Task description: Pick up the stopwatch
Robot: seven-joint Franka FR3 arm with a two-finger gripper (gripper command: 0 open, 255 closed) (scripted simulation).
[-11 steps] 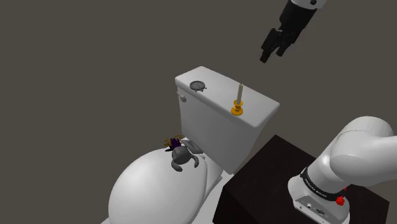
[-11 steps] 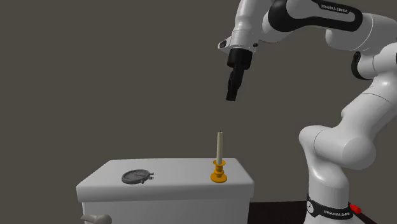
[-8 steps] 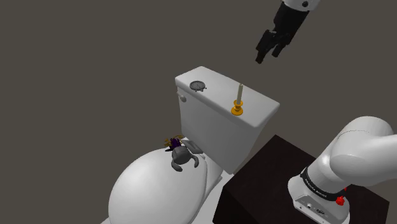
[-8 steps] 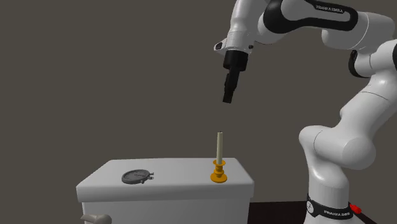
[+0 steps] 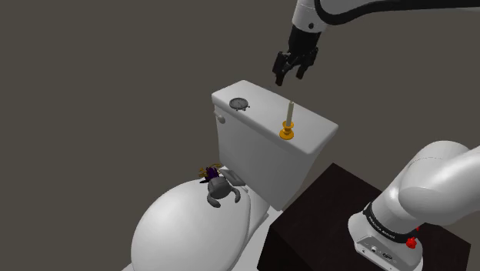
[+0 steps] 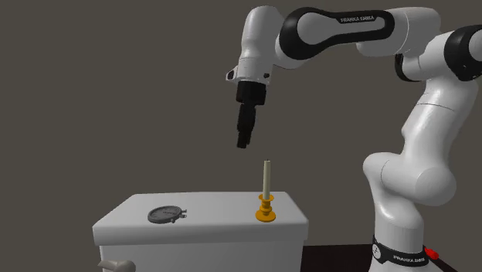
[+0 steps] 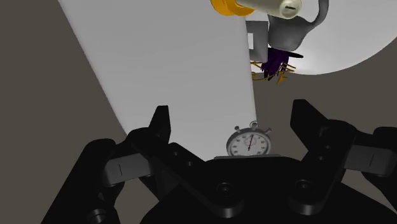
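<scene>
The claw [image 7: 236, 122] is open wide, its two fingers [image 7: 159, 127] standing well apart with nothing between them that they touch. It hangs in the air, pointing down, clear of everything. Below it, and off to one side rather than straight beneath, the stopwatch [image 7: 250, 143] lies flat on the top of the tank [image 7: 172, 70]. From the wrist its lower rim is hidden behind the claw's black body, though the dial and crown show. In the shoulder view the claw [image 5: 293, 69] is above the tank's [image 5: 261, 150] far edge and the stopwatch [image 5: 239, 102] is only a small dark disc. A candle [image 5: 288, 123] in an orange holder stands upright on the same top, nearer the claw than the stopwatch is; the wrist view cuts it [image 7: 254, 6] off at the edge. Farther out, a small grey and purple figure [image 5: 219, 187], hard to make out, sits on the toilet lid [image 5: 185, 231].
</scene>
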